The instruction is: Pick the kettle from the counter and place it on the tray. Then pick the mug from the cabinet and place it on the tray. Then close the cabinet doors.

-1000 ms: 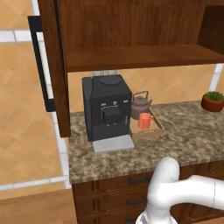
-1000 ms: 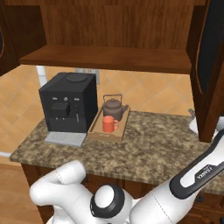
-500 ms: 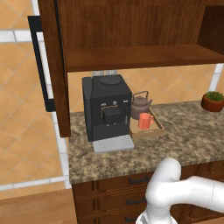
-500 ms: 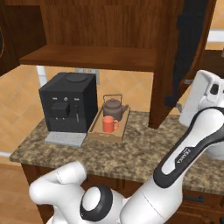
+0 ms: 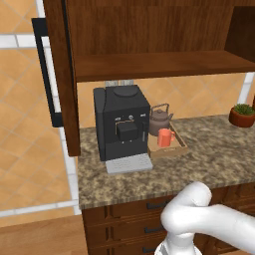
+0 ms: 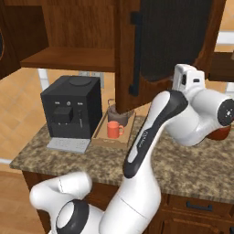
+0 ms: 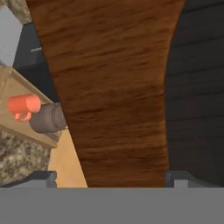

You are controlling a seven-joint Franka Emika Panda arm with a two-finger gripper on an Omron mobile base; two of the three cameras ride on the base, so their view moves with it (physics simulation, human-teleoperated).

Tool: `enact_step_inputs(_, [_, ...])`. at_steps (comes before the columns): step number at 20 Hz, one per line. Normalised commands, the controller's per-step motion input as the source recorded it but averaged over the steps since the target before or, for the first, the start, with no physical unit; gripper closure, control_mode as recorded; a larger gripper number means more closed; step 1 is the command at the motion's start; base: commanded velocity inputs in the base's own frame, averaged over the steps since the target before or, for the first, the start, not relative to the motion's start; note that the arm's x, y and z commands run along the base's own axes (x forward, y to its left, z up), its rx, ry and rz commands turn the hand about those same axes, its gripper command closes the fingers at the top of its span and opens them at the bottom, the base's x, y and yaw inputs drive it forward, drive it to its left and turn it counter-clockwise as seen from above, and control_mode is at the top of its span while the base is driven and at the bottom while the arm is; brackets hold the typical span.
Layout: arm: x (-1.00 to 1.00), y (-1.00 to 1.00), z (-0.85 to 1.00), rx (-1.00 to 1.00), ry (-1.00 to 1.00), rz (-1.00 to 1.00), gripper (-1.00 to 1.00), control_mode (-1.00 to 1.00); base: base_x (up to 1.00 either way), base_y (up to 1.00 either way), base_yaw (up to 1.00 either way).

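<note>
Looking like the kettle [image 5: 159, 119] and mug [image 5: 165, 137] are both on the tray [image 5: 175, 150] on the desk already, so with jaws spread wide and empty, I'd push the right cabinet door [image 6: 169, 45] flat and steady
</note>
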Motion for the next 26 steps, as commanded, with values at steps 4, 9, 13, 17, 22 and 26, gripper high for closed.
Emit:
enact_step_inputs(4, [0.71,0.51,0.00,-0.20,0.00,-0.30,-1.00,-1.00,0.00,0.00,0.00])
enact_step_inputs(9, [0.87,0.33,0.00,-0.18,0.00,-0.33,-1.00,-1.00,0.00,0.00,0.00])
enact_step_inputs(13, [0.92,0.12,0.00,-0.14,0.06,-0.28,-1.00,-1.00,0.00,0.00,0.00])
enact_step_inputs(17, [0.89,0.02,0.00,-0.12,0.10,-0.21,-1.00,-1.00,0.00,0.00,0.00])
enact_step_inputs(22, [0.85,0.01,0.00,-0.10,0.10,-0.16,-1.00,-1.00,0.00,0.00,0.00])
enact_step_inputs(26, [0.78,0.00,-0.08,-0.09,0.08,-0.12,-1.00,-1.00,0.00,0.00,0.00])
